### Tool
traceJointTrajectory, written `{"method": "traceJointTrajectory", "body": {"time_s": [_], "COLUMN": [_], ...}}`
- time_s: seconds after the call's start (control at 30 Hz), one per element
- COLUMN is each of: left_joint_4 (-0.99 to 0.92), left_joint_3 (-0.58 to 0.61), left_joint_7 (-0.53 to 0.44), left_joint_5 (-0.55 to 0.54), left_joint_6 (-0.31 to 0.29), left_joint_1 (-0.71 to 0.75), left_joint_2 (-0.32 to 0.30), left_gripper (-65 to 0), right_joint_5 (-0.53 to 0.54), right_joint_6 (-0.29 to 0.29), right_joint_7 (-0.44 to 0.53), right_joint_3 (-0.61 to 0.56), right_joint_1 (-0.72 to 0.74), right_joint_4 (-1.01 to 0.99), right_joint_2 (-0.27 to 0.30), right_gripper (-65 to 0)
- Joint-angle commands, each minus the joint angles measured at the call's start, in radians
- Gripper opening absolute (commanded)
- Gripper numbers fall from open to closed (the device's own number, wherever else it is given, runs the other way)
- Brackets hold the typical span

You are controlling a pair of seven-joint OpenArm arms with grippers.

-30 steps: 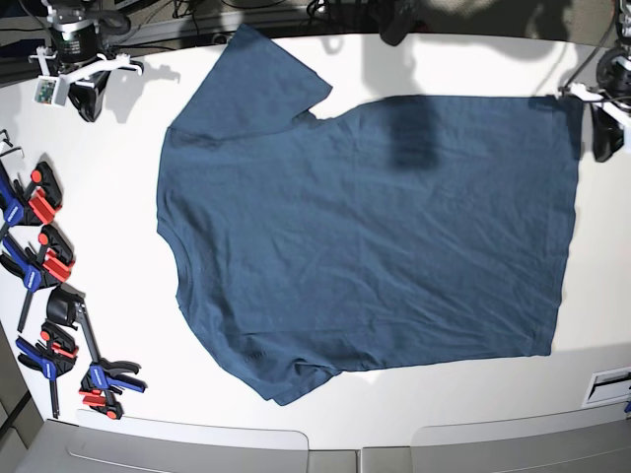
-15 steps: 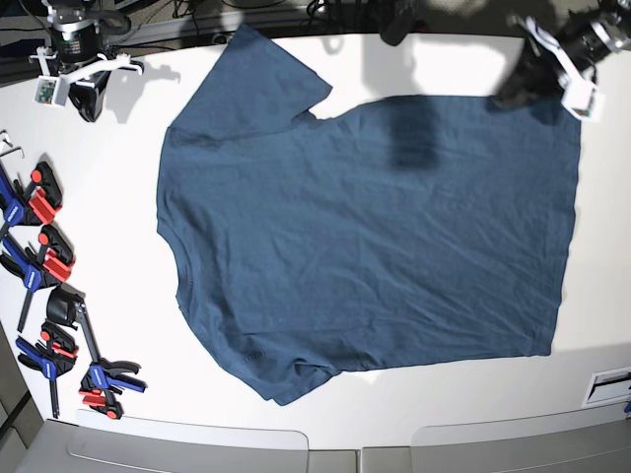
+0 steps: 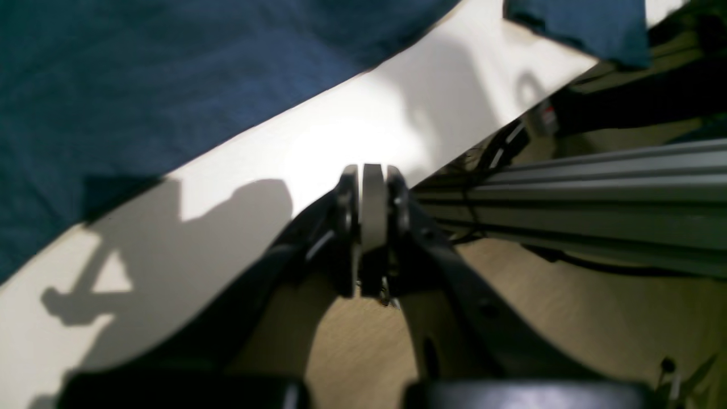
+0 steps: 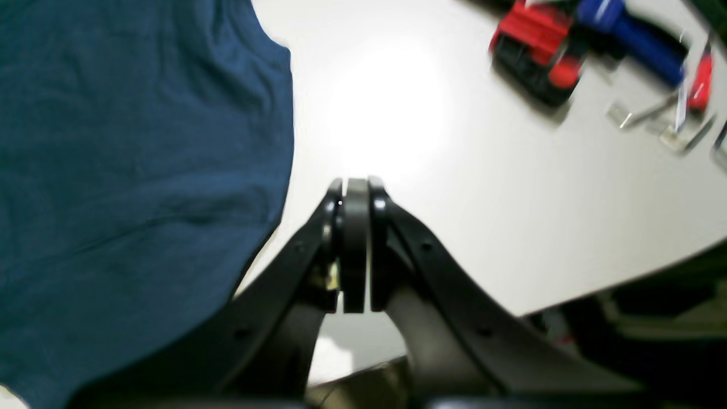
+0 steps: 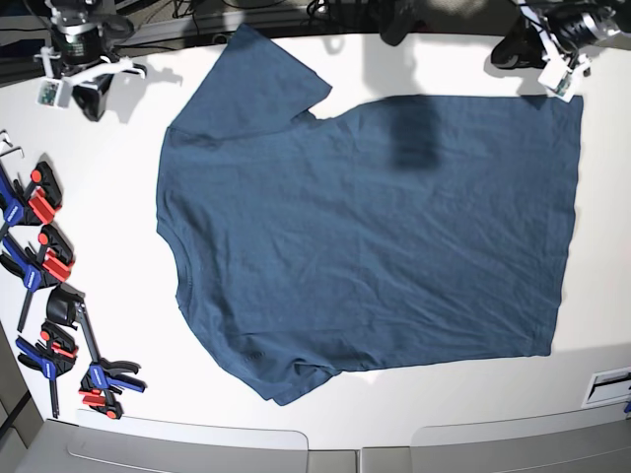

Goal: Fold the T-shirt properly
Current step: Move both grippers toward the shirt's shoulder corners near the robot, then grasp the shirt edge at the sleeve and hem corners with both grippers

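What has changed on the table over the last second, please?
The left gripper swung from the shirt's corner at the right edge back over the table's far edge, jaws shut and empty. The T-shirt, the right gripper and the clamps stayed put.

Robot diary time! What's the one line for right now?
T-shirt: flat, unfolded | left gripper: shut, empty | right gripper: shut, empty | clamps: aside

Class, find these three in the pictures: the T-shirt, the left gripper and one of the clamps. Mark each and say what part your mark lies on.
T-shirt [image 5: 375, 227]: base view, middle of the chest panel.
left gripper [image 3: 372, 187]: left wrist view, between its shut fingertips.
clamp [image 5: 41, 193]: base view, its red jaw pad.
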Motion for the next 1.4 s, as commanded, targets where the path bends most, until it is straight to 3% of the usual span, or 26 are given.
{"method": "traceJointTrajectory", "body": {"time_s": [0.0, 0.1, 0.17, 0.37, 0.5, 0.67, 0.73, 0.87, 1.0, 1.17, 1.37], "left_joint_4": [0.012, 0.012, 0.012, 0.012, 0.012, 0.012, 0.012, 0.012, 0.012, 0.005, 0.005], "left_joint_3": [-0.007, -0.007, -0.007, -0.007, -0.024, -0.155, -0.225, -0.339, -0.373, -0.373, -0.373], "left_joint_7": [-0.021, -0.027, -0.027, -0.034, -0.042, -0.095, -0.095, -0.103, -0.108, -0.109, -0.082], "left_joint_5": [-0.017, -0.017, -0.017, 0.047, 0.072, 0.071, 0.069, 0.068, 0.068, 0.004, 0.008], "left_joint_6": [-0.006, -0.006, -0.006, -0.006, -0.006, 0.027, 0.026, 0.027, 0.027, 0.034, 0.033], "left_joint_1": [0.008, 0.008, 0.008, 0.008, 0.008, 0.006, 0.003, 0.003, 0.003, 0.003, 0.004], "left_joint_2": [0.000, 0.022, 0.026, 0.026, 0.027, 0.026, 0.026, 0.026, 0.026, 0.027, 0.031], "left_gripper": [-65.0, -65.0, -64.9, -53.3, -46.1, -46.0, -46.0, -46.0, -46.0, -46.0, -46.0], "right_joint_5": [0.019, 0.126, 0.205, 0.404, 0.500, 0.587, 0.601, 0.596, 0.539, 0.433, 0.381], "right_joint_6": [0.029, 0.235, 0.366, 0.518, 0.550, 0.573, 0.573, 0.573, 0.573, 0.573, 0.573], "right_joint_7": [-0.013, -0.151, -0.190, -0.235, -0.268, -0.323, -0.329, -0.331, -0.341, -0.340, -0.321], "right_joint_3": [0.010, 0.010, 0.010, 0.010, 0.011, 0.049, 0.068, 0.127, 0.195, 0.209, 0.209], "right_joint_1": [0.008, 0.042, 0.056, 0.057, 0.057, 0.101, 0.120, 0.179, 0.268, 0.341, 0.396], "right_joint_4": [0.016, 0.016, 0.016, 0.016, 0.016, 0.019, 0.019, 0.019, 0.019, 0.018, -0.056], "right_joint_2": [-0.005, -0.056, -0.095, -0.180, -0.224, -0.327, -0.338, -0.337, -0.332, -0.283, -0.214], "right_gripper": [-65.0, -65.0, -65.0, -65.0, -65.0, -65.0, -65.0, -65.0, -65.0, -65.0, -65.0]}}
